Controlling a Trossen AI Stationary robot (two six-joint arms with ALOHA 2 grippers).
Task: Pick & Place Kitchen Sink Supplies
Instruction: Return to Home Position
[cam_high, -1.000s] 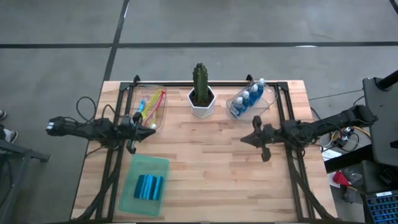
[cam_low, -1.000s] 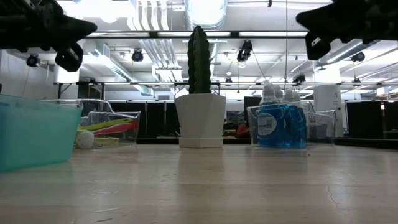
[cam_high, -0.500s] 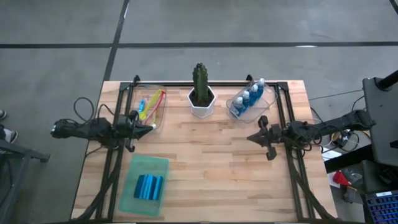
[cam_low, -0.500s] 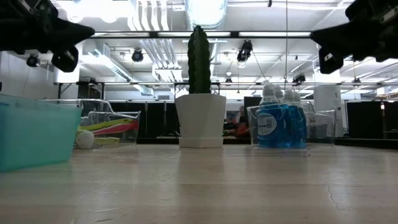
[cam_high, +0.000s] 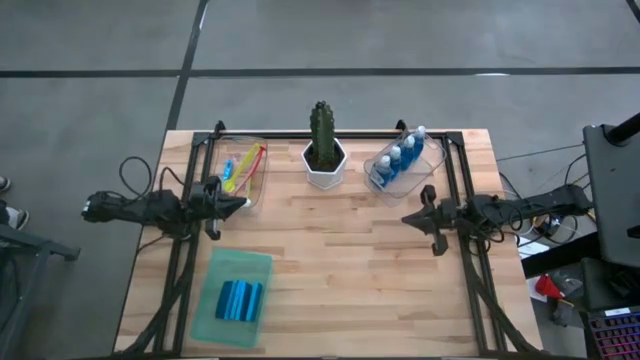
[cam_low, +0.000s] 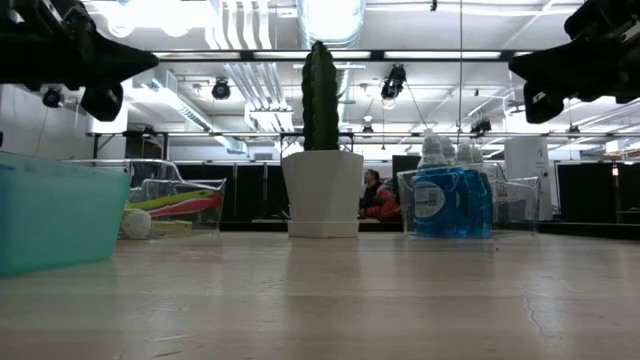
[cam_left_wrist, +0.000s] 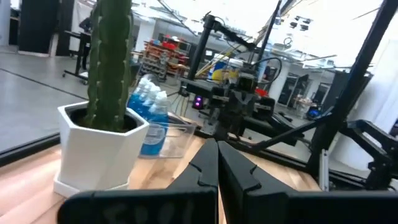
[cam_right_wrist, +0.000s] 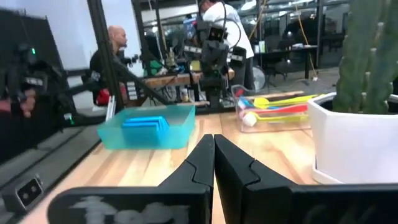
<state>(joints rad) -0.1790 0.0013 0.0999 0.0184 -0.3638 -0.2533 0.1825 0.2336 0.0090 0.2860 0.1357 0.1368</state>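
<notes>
Wooden table (cam_high: 340, 260) in a big workshop with a grey floor. Going by the overhead view and reading it like a clock from the table's middle, here's what we see.

The sponges (cam_high: 240, 299) are all packed side by side in the green tray (cam_high: 215, 262), down around 7 o'clock near the front edge. The brushes (cam_high: 243, 167) lie in the brush bin (cam_high: 250, 190) at about 11 o'clock, and the blue bottles (cam_high: 398, 158) stand upright in the bottle bin (cam_high: 425, 165) at roughly 1 o'clock. Between those two bins, at 12, sits the cactus (cam_high: 322, 135) in its white pot.

The left gripper (cam_high: 243, 203) hangs above the table at 9 o'clock, just in front of the brush bin, and its wrist camera shows the fingers (cam_left_wrist: 205, 169) pressed together. The right gripper (cam_high: 407, 217) is across from it at 3 o'clock, just in front of the bottle bin, and its fingers (cam_right_wrist: 202, 163) are pressed together too. Both point toward the middle, well apart from each other.
</notes>
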